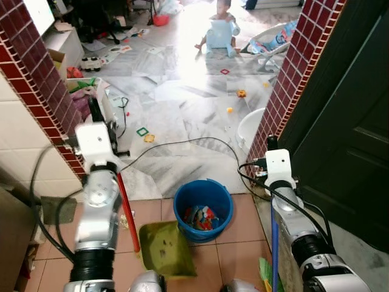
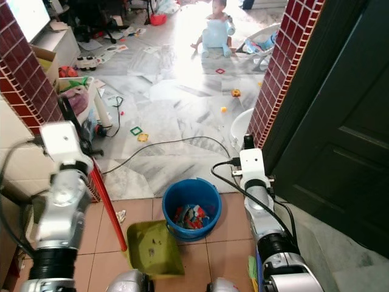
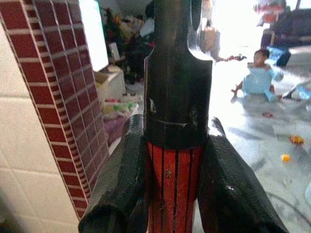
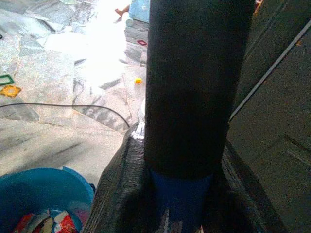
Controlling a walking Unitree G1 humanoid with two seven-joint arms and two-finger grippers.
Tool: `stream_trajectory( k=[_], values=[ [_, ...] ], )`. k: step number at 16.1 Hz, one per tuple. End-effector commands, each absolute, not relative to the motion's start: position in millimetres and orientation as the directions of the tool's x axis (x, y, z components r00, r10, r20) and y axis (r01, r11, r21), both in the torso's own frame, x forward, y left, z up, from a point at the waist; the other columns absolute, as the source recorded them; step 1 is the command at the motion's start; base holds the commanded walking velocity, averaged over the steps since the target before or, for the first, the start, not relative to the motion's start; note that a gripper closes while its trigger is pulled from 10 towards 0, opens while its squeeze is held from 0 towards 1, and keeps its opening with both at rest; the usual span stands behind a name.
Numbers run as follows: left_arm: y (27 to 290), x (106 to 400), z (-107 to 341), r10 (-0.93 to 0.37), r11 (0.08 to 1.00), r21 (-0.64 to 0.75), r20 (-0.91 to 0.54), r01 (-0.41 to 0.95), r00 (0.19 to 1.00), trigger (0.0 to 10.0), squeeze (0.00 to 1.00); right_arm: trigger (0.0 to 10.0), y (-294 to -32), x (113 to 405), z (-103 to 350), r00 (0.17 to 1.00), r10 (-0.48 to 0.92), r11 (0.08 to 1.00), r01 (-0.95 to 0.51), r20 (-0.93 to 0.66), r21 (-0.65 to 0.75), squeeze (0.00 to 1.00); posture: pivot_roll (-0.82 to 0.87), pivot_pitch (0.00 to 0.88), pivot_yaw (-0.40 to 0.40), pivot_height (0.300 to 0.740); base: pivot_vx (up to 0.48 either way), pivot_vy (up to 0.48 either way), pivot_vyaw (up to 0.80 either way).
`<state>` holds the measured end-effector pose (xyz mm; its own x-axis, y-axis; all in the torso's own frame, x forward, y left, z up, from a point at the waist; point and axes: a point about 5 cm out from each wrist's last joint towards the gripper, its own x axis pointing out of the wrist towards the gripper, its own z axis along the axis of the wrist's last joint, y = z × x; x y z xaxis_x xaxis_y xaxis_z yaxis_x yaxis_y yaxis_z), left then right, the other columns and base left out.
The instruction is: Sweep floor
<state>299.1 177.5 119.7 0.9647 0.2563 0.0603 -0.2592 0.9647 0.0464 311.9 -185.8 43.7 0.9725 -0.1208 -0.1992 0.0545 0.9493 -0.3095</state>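
Terracotta floor tiles (image 1: 237, 240) meet grey marble at a doorway, where the left claw (image 3: 177, 194) pinches a red-handled olive-green dustpan (image 1: 165, 248) resting beside the blue plastic bucket (image 1: 203, 207), and the right claw (image 4: 182, 194) grips a blue broom handle (image 1: 274, 252). Sweeping seems underway — next, brushing the paper scrap (image 2: 121, 215) onto the pan. A black cable (image 1: 182, 143), scattered toys and a seated child (image 1: 220, 30) lie ahead.

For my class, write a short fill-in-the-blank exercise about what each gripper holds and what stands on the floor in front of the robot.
1. The left gripper is shut on a handle coloured ____.
2. The right gripper is shut on a handle coloured ____.
3. The red handle leads down to a green ____ lying on the tiles.
4. The blue bucket standing beside the dustpan holds colourful ____.

Missing words: red; blue; dustpan; rubbish
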Motion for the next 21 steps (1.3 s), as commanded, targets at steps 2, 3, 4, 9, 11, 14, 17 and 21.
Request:
stream_trajectory(
  k=[2, 3, 4, 9, 11, 14, 17, 21],
  values=[
    [174.3, 312.2, 118.1, 0.333, 0.932, 0.115, 0.103, -0.343, 0.937, 10.0, 0.00, 10.0, -189.0, 311.1, 45.3, 0.976, -0.110, 0.936, 0.039, -0.188, -0.349, 0.00, -0.06, 0.000, 0.005, 0.740, 0.000, 0.000, 0.00],
    [167.0, 319.2, 112.5, 0.343, 0.928, 0.120, 0.089, -0.352, 0.935, 10.0, 0.00, 10.0, -189.0, 311.0, 45.5, 0.977, -0.110, 0.937, 0.039, -0.185, -0.347, 0.00, -0.06, 0.000, 0.005, 0.740, 0.000, 0.000, 0.00],
    [165.7, 320.2, 111.7, 0.343, 0.928, 0.121, 0.087, -0.352, 0.935, 10.0, 0.00, 10.0, -189.0, 311.0, 45.5, 0.977, -0.109, 0.937, 0.039, -0.185, -0.347, 0.00, -0.06, 0.000, 0.005, 0.740, 0.000, 0.000, 0.00],
    [108.4, 337.7, 104.5, 0.214, 0.977, 0.017, 0.034, -0.215, 0.976, 10.0, 0.00, 10.0, -188.5, 310.7, 45.8, 0.978, -0.103, 0.938, 0.035, -0.181, -0.346, 0.00, -0.07, 0.000, 0.007, 0.740, 0.000, 0.000, 0.00],
    [81.7, 341.2, 105.0, 0.147, 0.989, 0.007, 0.043, -0.147, 0.988, 10.0, 0.00, 10.0, -188.1, 310.7, 46.4, 0.979, -0.098, 0.938, 0.031, -0.177, -0.346, 0.00, -0.09, 0.000, 0.007, 0.740, 0.000, 0.000, 0.00],
    [61.6, 342.9, 107.8, 0.088, 0.996, -0.012, 0.054, -0.088, 0.995, 10.0, 0.00, 10.0, -188.5, 309.9, 47.1, 0.981, -0.095, 0.939, 0.032, -0.172, -0.341, 0.00, -0.10, 0.000, 0.010, 0.740, 0.000, 0.000, 0.00],
    [37.6, 343.0, 110.2, -0.016, 0.998, -0.054, 0.048, 0.019, 0.999, 10.0, 0.00, 10.0, -189.1, 310.0, 47.5, 0.981, -0.091, 0.939, 0.027, -0.170, -0.344, 0.00, -0.11, 0.000, 0.006, 0.740, 0.000, 0.000, 0.00],
    [49.5, 341.6, 105.4, -0.024, 0.998, -0.057, 0.067, 0.028, 0.997, 10.0, 0.00, 10.0, -187.9, 308.7, 46.9, 0.982, -0.083, 0.941, 0.020, -0.170, -0.339, 0.00, -0.10, 0.000, 0.008, 0.740, 0.000, 0.000, 0.00]
  ],
)
